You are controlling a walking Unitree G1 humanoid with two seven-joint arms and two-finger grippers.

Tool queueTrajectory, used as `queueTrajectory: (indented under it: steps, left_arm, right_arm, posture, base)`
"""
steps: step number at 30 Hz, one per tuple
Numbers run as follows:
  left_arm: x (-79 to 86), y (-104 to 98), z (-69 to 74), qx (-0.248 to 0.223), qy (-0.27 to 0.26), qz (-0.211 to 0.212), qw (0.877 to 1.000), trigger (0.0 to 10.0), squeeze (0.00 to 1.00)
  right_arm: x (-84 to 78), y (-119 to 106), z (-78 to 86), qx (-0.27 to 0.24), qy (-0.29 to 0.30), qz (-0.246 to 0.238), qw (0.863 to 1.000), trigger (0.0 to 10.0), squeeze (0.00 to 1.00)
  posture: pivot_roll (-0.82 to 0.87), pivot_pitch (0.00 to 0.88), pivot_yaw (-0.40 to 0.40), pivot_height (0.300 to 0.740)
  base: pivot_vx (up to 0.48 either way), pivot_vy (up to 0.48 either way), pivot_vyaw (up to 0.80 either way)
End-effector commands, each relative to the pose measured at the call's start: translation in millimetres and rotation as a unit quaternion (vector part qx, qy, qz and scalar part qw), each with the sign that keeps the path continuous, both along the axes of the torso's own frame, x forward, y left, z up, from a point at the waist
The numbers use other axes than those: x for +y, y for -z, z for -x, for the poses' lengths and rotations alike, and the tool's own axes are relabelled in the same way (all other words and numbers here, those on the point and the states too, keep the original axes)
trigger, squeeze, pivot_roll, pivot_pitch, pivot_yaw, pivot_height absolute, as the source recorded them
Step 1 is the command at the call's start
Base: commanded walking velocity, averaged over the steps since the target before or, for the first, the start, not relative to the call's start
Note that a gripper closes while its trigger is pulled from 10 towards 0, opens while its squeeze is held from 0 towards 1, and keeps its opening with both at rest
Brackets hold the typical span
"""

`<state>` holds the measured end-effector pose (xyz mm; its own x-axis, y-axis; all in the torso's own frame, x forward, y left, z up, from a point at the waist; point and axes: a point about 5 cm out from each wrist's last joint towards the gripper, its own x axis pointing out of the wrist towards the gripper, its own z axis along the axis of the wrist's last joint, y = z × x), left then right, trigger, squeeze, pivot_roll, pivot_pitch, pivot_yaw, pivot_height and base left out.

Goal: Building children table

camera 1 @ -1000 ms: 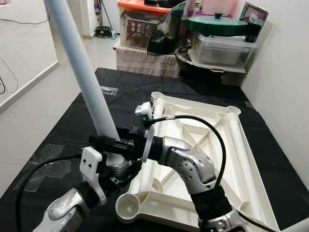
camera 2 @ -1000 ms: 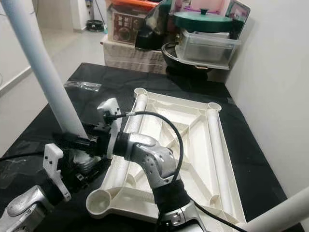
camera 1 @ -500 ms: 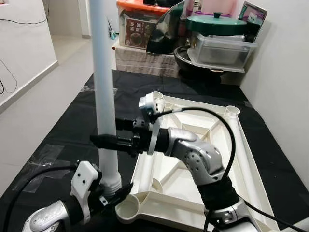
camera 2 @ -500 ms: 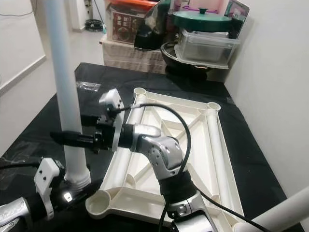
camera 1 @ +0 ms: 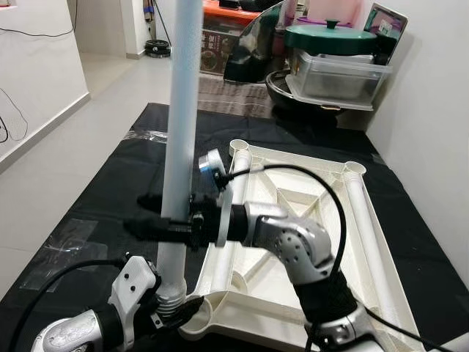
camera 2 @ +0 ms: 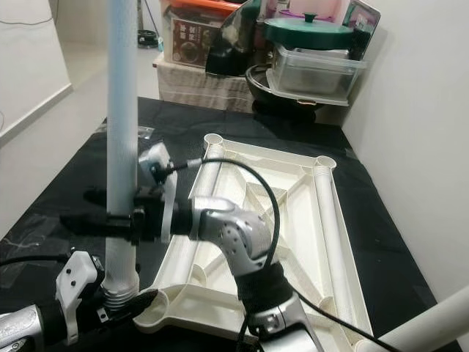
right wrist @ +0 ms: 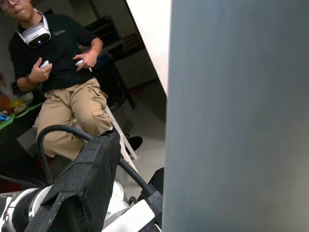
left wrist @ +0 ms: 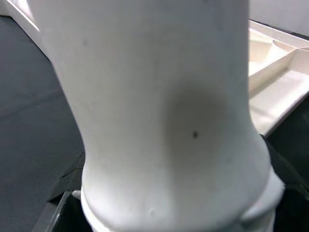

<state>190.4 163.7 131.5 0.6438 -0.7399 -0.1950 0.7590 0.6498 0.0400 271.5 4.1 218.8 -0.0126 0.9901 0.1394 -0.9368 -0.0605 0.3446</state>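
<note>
left gripper clamping long white plastic tube leg (camera 1: 180,117), upright, at threaded base, right gripper (camera 1: 165,220) open around mid-shaft; hovering just beside corner socket (camera 1: 198,314) of upturned cream plastic tabletop (camera 1: 293,220).

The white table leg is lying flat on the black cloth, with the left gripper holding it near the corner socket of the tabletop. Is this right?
Not quite. In the left eye view the white table leg stands upright, not flat. The left gripper holds it near the corner socket of the tabletop.
</note>
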Motion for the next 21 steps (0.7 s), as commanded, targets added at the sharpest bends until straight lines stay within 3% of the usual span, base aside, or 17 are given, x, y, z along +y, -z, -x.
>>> queueTrajectory:
  steps: [1,6,7,8,10,11,12,14,21]
  left_arm:
    - [-4.3,-3,0.3,-0.006,0.017,-0.001,1.000,10.0,0.00]
    - [-7.3,-2,0.8,-0.002,0.028,0.001,1.000,10.0,0.00]
    - [-8.4,-1,1.0,-0.001,0.031,0.001,1.000,10.0,0.00]
    - [-9.1,0,1.2,0.001,0.034,0.001,0.999,10.0,0.00]
    - [-9.4,0,1.3,0.002,0.036,0.001,0.999,10.0,0.00]
    - [-9.9,1,1.6,0.004,0.039,0.002,0.999,10.0,0.00]
    - [-9.9,1,1.6,0.004,0.039,0.002,0.999,10.0,0.00]
    - [-11.1,1,2.1,0.005,0.041,0.003,0.999,10.0,0.00]
    - [-14.2,3,3.7,0.008,0.044,0.007,0.999,10.0,0.00]
  right_arm:
    - [5.9,0,6.2,-0.002,-0.018,0.003,1.000,10.0,0.00]
    - [9.6,0,5.9,-0.001,-0.006,-0.002,1.000,10.0,0.00]
    - [10.7,-1,5.4,0.001,-0.002,-0.005,1.000,8.8,0.00]
    - [11.5,-2,5.2,0.001,0.001,-0.009,1.000,4.9,0.00]
    - [11.8,-3,5.2,0.002,0.002,-0.011,1.000,4.9,0.00]
    - [12.2,-4,4.5,0.002,0.009,-0.014,1.000,3.4,0.00]
    - [12.2,-4,4.5,0.002,0.009,-0.014,1.000,3.4,0.00]
    - [13.5,-4,1.8,0.002,0.027,-0.019,0.999,0.0,0.00]
    - [17.0,-7,1.0,0.003,0.040,-0.034,0.999,0.0,0.00]
  posture:
    - [0.11,0.000,-0.106,0.740]
    - [0.11,0.000,-0.102,0.740]
    - [0.11,0.000,-0.102,0.740]
    - [0.10,0.000,-0.098,0.740]
    - [0.10,0.000,-0.098,0.740]
    - [0.10,0.000,-0.098,0.740]
    - [0.10,0.000,-0.098,0.740]
    - [0.10,0.000,-0.098,0.740]
    - [0.10,0.000,-0.100,0.740]
  base:
    - [0.000,0.000,0.00]
    - [0.000,0.000,0.00]
    - [0.000,0.000,0.00]
    - [0.000,0.000,0.00]
    - [0.000,0.000,0.00]
    - [0.000,0.000,0.00]
    - [0.000,0.000,0.00]
    - [0.000,0.000,0.00]
    - [0.000,0.000,0.00]
